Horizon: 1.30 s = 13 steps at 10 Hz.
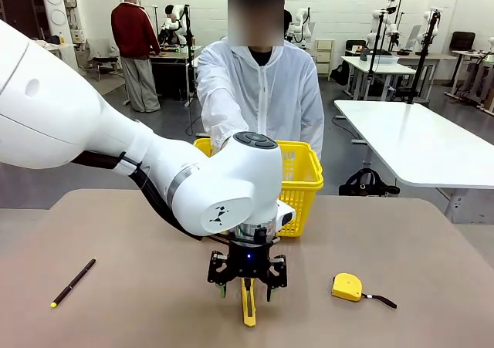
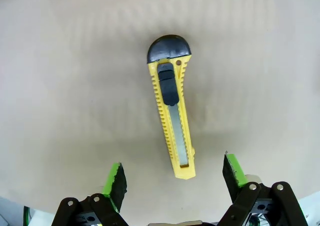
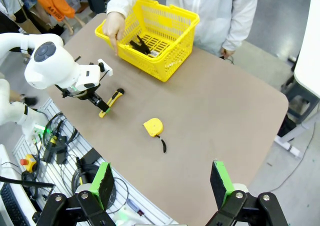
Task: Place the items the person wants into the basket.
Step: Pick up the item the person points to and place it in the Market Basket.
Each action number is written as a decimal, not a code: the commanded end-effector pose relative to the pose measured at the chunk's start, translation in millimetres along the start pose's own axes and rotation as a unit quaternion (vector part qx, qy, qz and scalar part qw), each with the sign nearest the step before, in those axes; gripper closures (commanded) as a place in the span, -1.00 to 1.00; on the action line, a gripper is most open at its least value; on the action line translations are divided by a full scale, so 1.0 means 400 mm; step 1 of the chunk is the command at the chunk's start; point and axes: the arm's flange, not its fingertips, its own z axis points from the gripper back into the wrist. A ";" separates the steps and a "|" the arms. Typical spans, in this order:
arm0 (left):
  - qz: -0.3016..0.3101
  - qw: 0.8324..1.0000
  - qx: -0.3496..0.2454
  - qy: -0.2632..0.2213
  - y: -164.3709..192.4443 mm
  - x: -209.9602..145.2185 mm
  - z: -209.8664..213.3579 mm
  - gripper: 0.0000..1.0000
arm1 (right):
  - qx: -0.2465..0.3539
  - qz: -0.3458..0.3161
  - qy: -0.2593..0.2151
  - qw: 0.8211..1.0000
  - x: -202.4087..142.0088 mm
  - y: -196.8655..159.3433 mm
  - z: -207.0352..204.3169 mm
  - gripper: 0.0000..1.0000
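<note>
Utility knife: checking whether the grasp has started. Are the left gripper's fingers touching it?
Apart. The left wrist view shows bare table between the utility knife and each of the left gripper's open fingers.

Yellow utility knife (image 2: 170, 110) before spread hand (image 2: 173, 170)

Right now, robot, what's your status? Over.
Left gripper open, straddling the utility knife flat on the table. Right gripper open, high, empty. Basket far side; person's hand by its rim.
</note>
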 end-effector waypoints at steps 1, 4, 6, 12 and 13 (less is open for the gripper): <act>0.012 1.000 0.007 -0.027 -0.027 0.004 -0.031 -1.00 | 0.008 0.004 -0.003 1.000 0.001 -0.003 -0.004 -1.00; 0.010 1.000 0.005 -0.024 -0.032 0.006 -0.050 -1.00 | 0.008 0.004 -0.003 1.000 0.001 -0.003 -0.004 -1.00; 0.009 1.000 0.001 -0.019 -0.028 0.012 -0.056 -1.00 | 0.008 0.004 -0.003 1.000 0.001 -0.003 -0.004 -1.00; -0.010 1.000 0.002 -0.018 -0.034 0.017 -0.070 0.04 | 0.008 0.004 -0.003 1.000 0.001 -0.003 -0.004 -1.00; -0.013 1.000 0.002 -0.014 -0.033 0.016 -0.072 0.11 | 0.008 0.004 -0.003 1.000 0.001 -0.003 -0.004 -1.00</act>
